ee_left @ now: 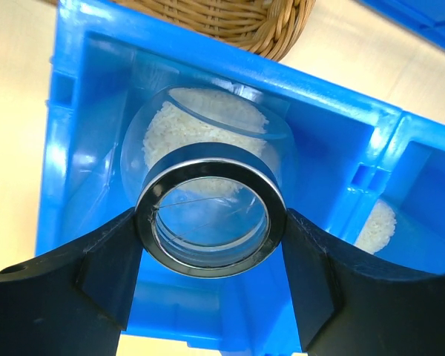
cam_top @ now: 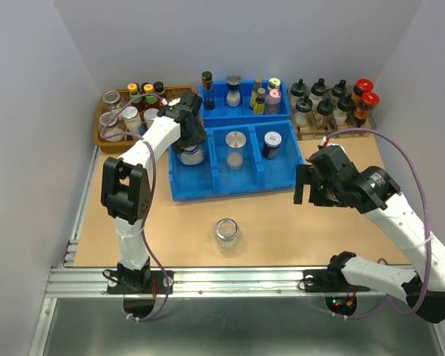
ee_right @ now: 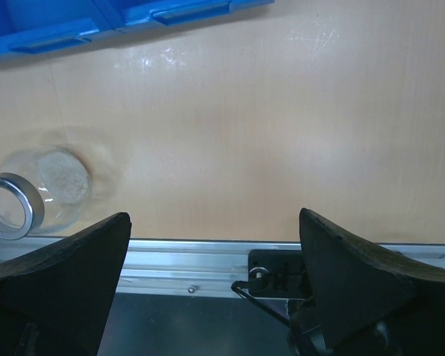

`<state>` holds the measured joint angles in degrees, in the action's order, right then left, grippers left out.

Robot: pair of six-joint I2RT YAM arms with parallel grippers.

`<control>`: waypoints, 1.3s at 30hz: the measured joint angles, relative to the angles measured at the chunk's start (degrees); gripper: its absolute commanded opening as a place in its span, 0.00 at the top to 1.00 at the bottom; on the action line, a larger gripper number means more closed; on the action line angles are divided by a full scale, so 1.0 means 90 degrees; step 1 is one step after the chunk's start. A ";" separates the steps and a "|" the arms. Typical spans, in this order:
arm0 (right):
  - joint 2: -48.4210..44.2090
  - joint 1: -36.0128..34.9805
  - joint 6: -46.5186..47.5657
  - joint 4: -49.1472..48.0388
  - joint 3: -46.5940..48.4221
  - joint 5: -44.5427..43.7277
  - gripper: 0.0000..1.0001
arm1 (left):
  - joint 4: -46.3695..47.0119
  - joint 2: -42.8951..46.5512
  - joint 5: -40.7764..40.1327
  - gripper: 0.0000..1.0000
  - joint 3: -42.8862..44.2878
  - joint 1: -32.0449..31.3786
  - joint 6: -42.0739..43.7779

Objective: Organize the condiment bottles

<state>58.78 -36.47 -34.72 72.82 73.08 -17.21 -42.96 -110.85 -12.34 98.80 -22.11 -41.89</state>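
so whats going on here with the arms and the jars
The left gripper grips a clear jar by its metal rim in the left compartment of the blue bin. A silver-lidded jar sits in the middle compartment, a dark jar in the right one. A second clear jar stands on the table in front; the right gripper hangs open, empty.
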 measured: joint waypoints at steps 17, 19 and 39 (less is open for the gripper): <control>-0.0015 0.0000 0.0000 -0.0002 -0.0002 0.0012 0.00 | -0.0211 -0.0007 -0.0158 0.02 0.0289 0.0000 -0.0029; -0.0029 0.0000 -0.0002 -0.0002 -0.0002 0.0015 0.00 | -0.0216 -0.0007 -0.0163 0.02 0.0289 0.0000 -0.0041; -0.0160 0.0000 -0.0126 0.0010 -0.0002 -0.0046 0.00 | 0.1226 0.4595 0.1379 0.01 -0.3366 -0.2545 0.1753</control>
<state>57.34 -36.47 -35.86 72.90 73.06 -17.63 -31.92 -69.49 0.08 68.51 -45.01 -26.11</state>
